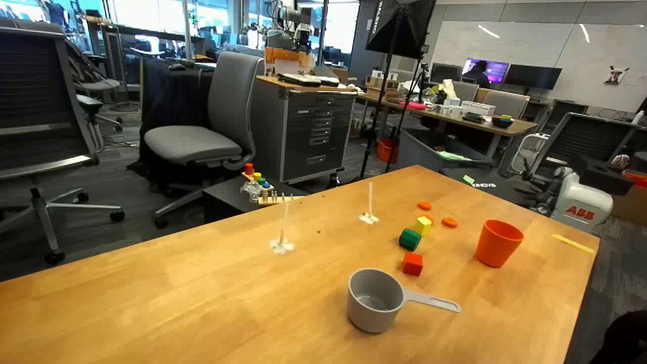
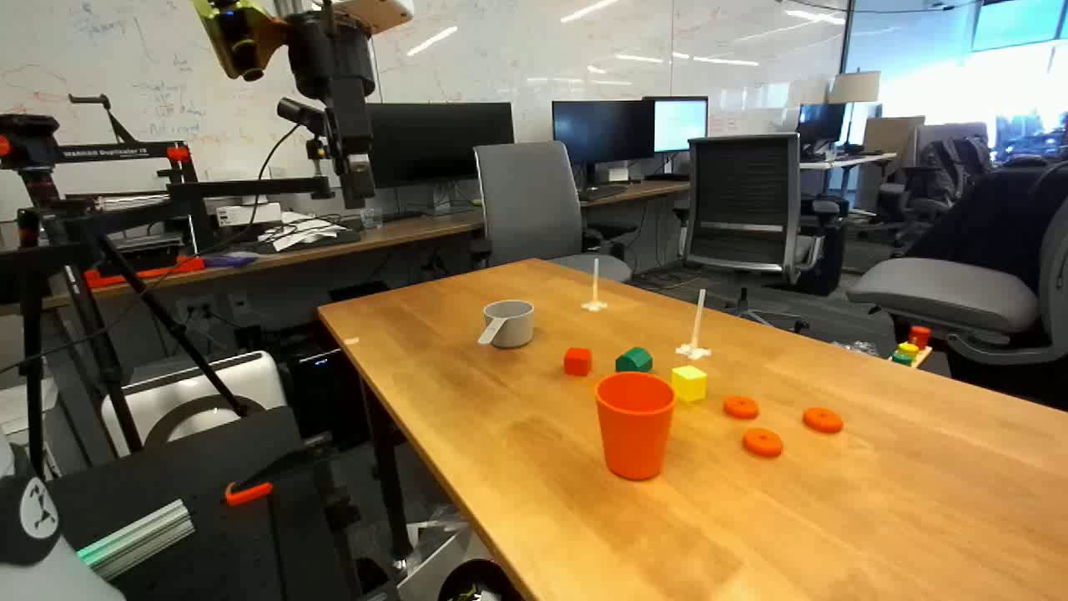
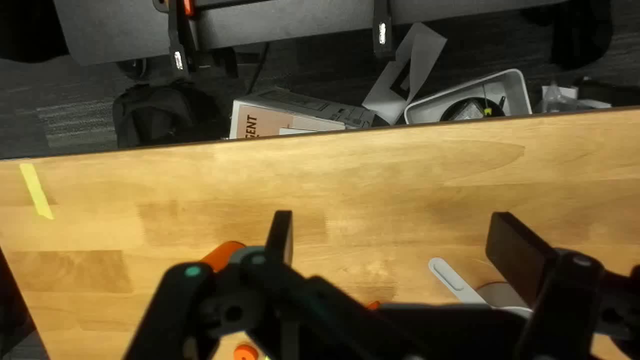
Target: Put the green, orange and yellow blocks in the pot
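Observation:
In both exterior views the orange block (image 1: 413, 264), the green block (image 1: 410, 239) and the yellow block (image 1: 423, 225) lie on the table in a loose row. The grey pot (image 1: 371, 318) stands upright near the orange block; none of the blocks shows inside it. High above the table side, my gripper (image 2: 357, 185) points down in an exterior view. From the wrist, the gripper (image 3: 387, 225) is open with bare table between its fingers. The pot's handle (image 3: 455, 280) shows below the gap; the gripper covers most of the pot and blocks there.
An orange-red cup (image 2: 634, 434) stands near the yellow block. Several flat orange discs (image 2: 763, 442) lie close by. Two thin white pegs (image 1: 370, 202) (image 1: 285, 222) rise from the table. The table's edge (image 3: 320, 135) crosses the wrist view, with boxes on the floor beyond.

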Tool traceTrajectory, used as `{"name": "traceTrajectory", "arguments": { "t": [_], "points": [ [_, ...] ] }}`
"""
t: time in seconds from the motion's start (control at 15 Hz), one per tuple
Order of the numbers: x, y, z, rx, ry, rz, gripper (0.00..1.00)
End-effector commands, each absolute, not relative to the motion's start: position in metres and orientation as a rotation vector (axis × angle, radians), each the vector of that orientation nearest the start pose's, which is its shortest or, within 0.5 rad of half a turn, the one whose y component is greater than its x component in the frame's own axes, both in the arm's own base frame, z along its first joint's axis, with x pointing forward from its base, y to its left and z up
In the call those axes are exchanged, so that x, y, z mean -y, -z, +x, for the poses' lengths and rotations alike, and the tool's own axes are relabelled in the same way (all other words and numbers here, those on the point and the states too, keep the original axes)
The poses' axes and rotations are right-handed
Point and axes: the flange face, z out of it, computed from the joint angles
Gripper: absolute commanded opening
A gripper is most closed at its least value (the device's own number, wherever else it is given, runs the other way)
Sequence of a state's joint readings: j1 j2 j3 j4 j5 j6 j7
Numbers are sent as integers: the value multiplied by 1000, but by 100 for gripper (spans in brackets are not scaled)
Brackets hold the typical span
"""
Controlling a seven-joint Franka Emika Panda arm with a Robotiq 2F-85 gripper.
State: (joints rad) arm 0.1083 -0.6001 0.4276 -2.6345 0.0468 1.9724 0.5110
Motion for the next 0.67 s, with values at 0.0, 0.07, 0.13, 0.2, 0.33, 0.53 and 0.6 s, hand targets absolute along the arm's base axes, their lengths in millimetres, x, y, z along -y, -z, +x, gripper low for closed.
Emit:
{"name": "traceTrajectory", "arguments": {
  "t": [0.0,0.07,0.13,0.2,0.33,0.53,0.6],
  "points": [
    [-180,-412,307,-127,2,-3359,100],
    [-180,-416,311,-136,14,-3355,100],
    [-180,-421,315,-148,15,-3348,100],
    [-181,-424,318,-137,11,-3338,100],
    [-178,-433,331,-129,-6,-3337,100],
    [-176,-426,324,-157,4,-3325,100],
    [-175,-424,324,-159,-7,-3325,100]
  ]
}}
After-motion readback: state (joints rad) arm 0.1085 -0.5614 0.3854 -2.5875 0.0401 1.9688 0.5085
